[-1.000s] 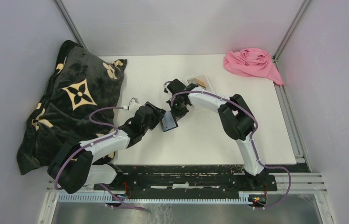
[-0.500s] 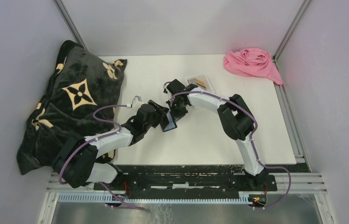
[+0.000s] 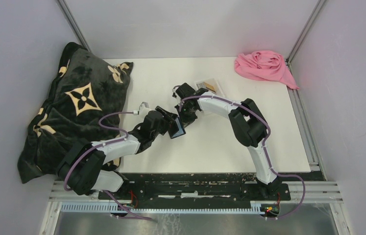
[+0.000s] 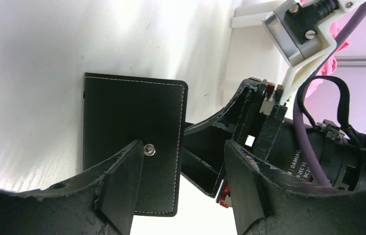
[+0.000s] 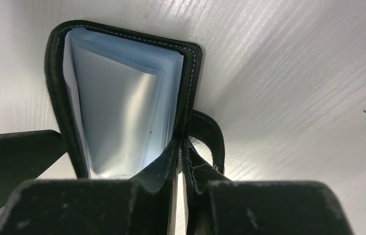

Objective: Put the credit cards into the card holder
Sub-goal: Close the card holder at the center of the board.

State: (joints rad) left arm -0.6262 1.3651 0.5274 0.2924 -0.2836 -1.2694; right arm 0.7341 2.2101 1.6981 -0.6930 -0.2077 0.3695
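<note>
Right wrist: right pincer [image 5: 184,171] pinches stitched black card holder [image 5: 122,107]; left pincer [image 4: 182,147] gapes.

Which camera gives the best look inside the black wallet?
The right wrist view: the card holder stands open right before the lens, its blue-grey inner sleeves plain to see. The left wrist view shows only its black outer cover and the metal stud. The top view shows it only as a small dark shape, far off.
</note>
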